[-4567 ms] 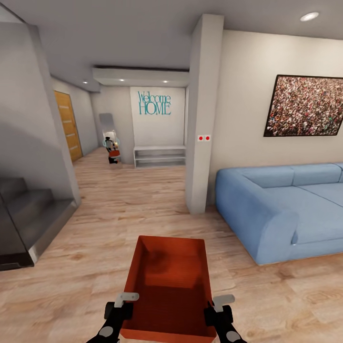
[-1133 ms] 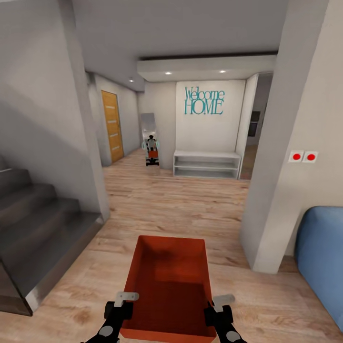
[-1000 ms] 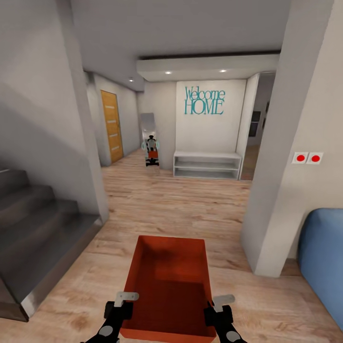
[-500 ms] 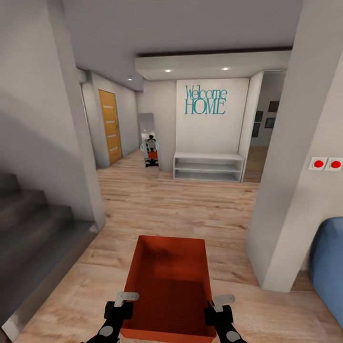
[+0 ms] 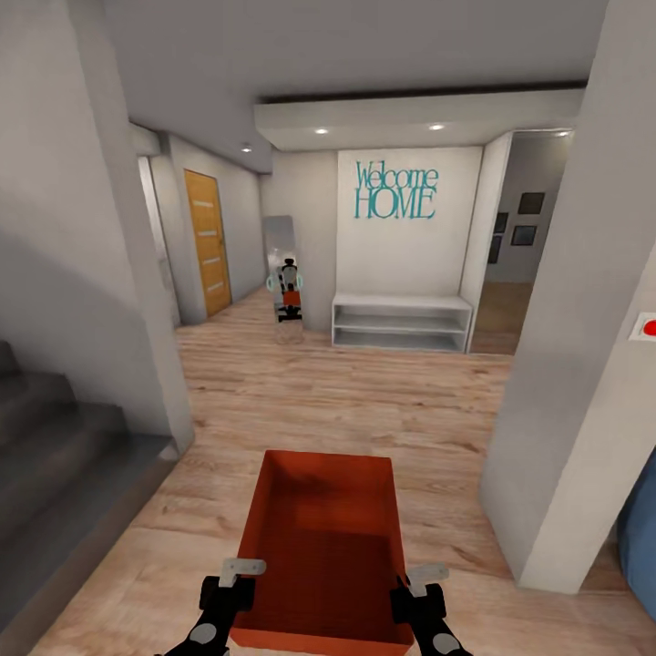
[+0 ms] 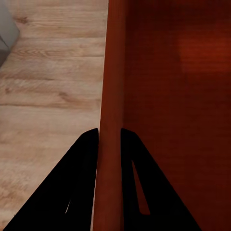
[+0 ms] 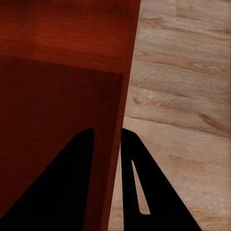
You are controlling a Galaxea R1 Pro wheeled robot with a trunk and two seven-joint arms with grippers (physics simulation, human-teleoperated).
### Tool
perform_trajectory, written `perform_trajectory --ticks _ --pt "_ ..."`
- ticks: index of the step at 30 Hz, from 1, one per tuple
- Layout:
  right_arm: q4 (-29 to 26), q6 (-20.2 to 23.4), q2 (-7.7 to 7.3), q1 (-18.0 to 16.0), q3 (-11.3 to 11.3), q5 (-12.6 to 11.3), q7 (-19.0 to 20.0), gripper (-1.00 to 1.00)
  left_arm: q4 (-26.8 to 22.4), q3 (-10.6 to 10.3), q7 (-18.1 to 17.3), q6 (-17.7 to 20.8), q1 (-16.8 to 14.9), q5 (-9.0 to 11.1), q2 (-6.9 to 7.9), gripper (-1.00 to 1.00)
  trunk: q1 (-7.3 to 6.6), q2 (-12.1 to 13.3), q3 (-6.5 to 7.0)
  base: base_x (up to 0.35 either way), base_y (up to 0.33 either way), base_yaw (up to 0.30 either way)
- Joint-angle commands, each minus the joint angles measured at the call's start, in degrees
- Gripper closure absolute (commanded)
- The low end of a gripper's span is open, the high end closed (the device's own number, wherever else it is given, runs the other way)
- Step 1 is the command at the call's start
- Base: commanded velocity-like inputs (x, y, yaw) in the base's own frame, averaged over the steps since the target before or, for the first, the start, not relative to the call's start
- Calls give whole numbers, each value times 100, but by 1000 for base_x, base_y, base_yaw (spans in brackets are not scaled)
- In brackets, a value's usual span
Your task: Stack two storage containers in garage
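Since the earlier head views the camera has advanced: the pillar (image 5: 583, 346) has slid toward the right edge, the sofa (image 5: 642, 528) is reduced to a blue sliver at lower right, and the stairs (image 5: 55, 474) sit further down at lower left; the box (image 5: 319, 547) has kept its place at bottom centre. The left pincer (image 5: 228, 583) pinches the box's left wall and the right pincer (image 5: 419, 588) pinches its right wall, each with one finger inside and one outside, as both wrist views confirm (image 6: 109, 144) (image 7: 107, 144). The box is carried clear of the wood floor (image 5: 346, 401). Judged by its thin plain walls and open top, it is light and stiff, though the walls may flex or slip under a pinch; taking hold on opposite walls near the near end is the sound choice. Open room lies straight ahead, between the stair wall on the left and the pillar on the right. The orange door (image 5: 205, 241) stands at upper left, left of the mirror (image 5: 284, 273) and shelf (image 5: 401, 323).
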Motion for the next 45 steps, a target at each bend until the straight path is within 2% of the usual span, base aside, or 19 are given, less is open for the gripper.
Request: perform_trajectory --ticks 1,11,45 --pt "10 0 1 -1 -58 24 -64 100 -32 242 43 -5 -9 223 -3 100 3 -3 -6 339 0 0" --pt "10 0 1 -2 -58 24 -64 100 -32 243 43 -3 -13 222 -3 100 3 -3 -6 339 0 106" --pt "10 0 1 -1 -58 23 -64 100 -32 241 43 1 -14 221 -4 100 3 -3 9 339 0 2"
